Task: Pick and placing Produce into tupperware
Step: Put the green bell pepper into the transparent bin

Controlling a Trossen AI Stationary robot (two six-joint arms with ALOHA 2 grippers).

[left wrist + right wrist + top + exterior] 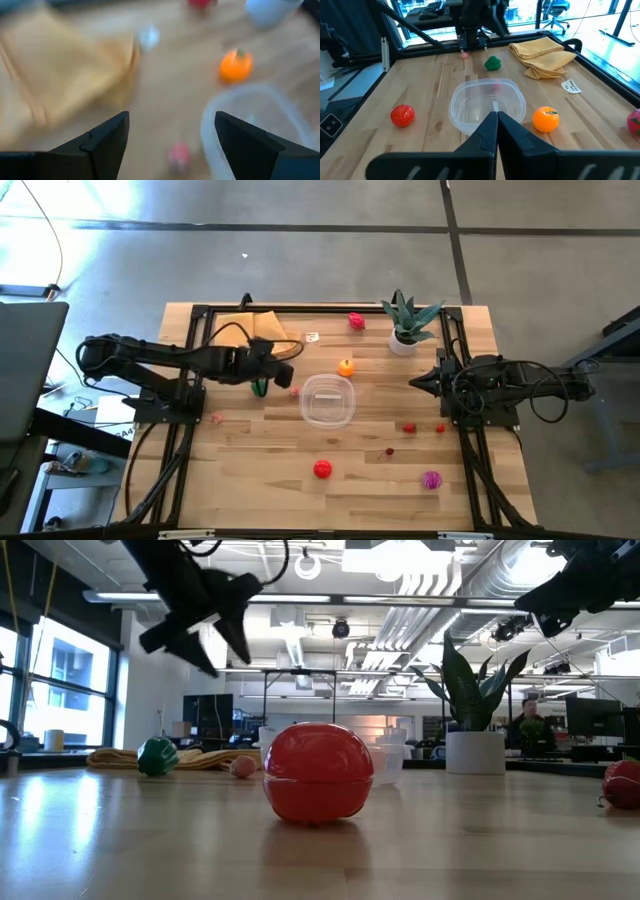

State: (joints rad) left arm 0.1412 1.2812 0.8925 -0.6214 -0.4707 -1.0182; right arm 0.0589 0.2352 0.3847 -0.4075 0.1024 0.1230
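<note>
The left gripper (287, 369) hung open and empty above a small pink toy piece (294, 391), just left of the clear, shallow plastic tupperware (328, 400); the right gripper (496, 120) sat shut, empty.

My table (250, 480) is bare pale wood planks, with the clear tupperware (328, 400) lying near its middle. Just beside that container sit an orange fruit (345, 367) and a small pink piece (261, 387). A red fruit (322, 469) lies well apart from it, and the tan cloth (262, 330) and potted plant (405, 325) stand farther off.
</note>
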